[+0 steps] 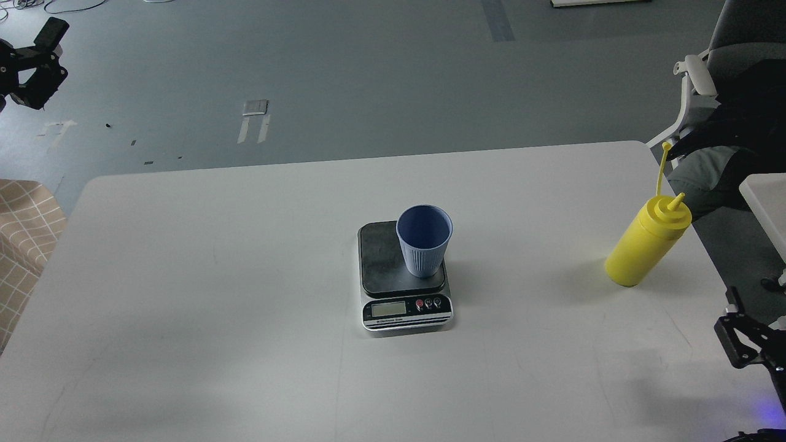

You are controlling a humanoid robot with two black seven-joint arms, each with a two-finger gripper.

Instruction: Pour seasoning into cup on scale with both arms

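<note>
Yellow seasoning bottle [645, 245] upright near tabletop [184, 276] right edge, well apart from blue cup [424, 240] on scale [404, 276] at centre. Left end effector [31, 67] far upper left, right end effector [746, 341] lower right: both are open.

The left tool [34, 64] is cut off by the left edge and the right tool [746, 344] by the right edge, but both are open, while the scale [405, 310] display is too small to be read.
</note>
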